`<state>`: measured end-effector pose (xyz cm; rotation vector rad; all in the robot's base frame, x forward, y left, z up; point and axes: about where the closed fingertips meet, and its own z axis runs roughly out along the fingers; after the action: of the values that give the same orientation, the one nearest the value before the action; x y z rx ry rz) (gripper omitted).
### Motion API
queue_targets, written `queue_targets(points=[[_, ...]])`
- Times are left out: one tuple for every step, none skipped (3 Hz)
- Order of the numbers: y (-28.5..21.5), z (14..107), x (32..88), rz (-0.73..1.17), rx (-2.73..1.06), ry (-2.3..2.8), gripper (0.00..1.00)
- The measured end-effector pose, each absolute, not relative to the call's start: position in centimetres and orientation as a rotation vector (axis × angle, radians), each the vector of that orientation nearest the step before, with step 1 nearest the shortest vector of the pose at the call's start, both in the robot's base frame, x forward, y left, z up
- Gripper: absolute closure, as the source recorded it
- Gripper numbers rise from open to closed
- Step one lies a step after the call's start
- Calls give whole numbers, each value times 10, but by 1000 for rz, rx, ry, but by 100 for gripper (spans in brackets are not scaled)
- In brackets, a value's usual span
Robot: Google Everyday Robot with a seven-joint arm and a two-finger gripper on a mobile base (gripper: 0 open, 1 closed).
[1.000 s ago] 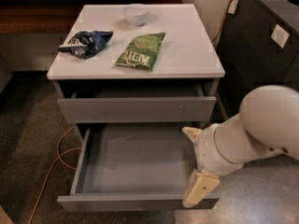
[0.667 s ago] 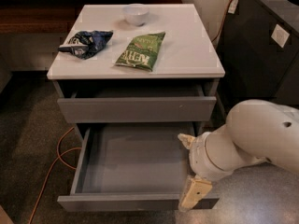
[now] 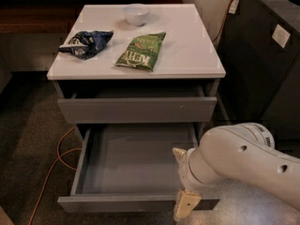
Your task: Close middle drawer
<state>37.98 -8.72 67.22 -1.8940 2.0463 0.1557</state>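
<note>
The middle drawer (image 3: pixel 136 165) is pulled far out of the grey cabinet, its flat tray empty and its low front panel (image 3: pixel 117 203) nearest the camera. My gripper (image 3: pixel 182 179) is at the right end of that front panel, open. One cream finger (image 3: pixel 179 153) is over the inside of the tray. The other finger (image 3: pixel 186 205) hangs in front of the panel. The white arm (image 3: pixel 243 161) comes in from the lower right.
Above, the top drawer (image 3: pixel 136 109) stands slightly open. On the cabinet top (image 3: pixel 192 46) lie a green chip bag (image 3: pixel 141 50), a dark blue bag (image 3: pixel 86 43) and a white bowl (image 3: pixel 136 14). An orange cable (image 3: pixel 51 172) runs on the floor at left. A dark cabinet (image 3: pixel 267 55) stands at right.
My arm and gripper have moved down and a little left, from beside the drawer's right wall to its front panel. The drawer has not moved.
</note>
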Motion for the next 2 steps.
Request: queue_targets(points=[[-88,672,380,148,-1892,2050,0],[-88,660,384,191,-1893,2041,0]])
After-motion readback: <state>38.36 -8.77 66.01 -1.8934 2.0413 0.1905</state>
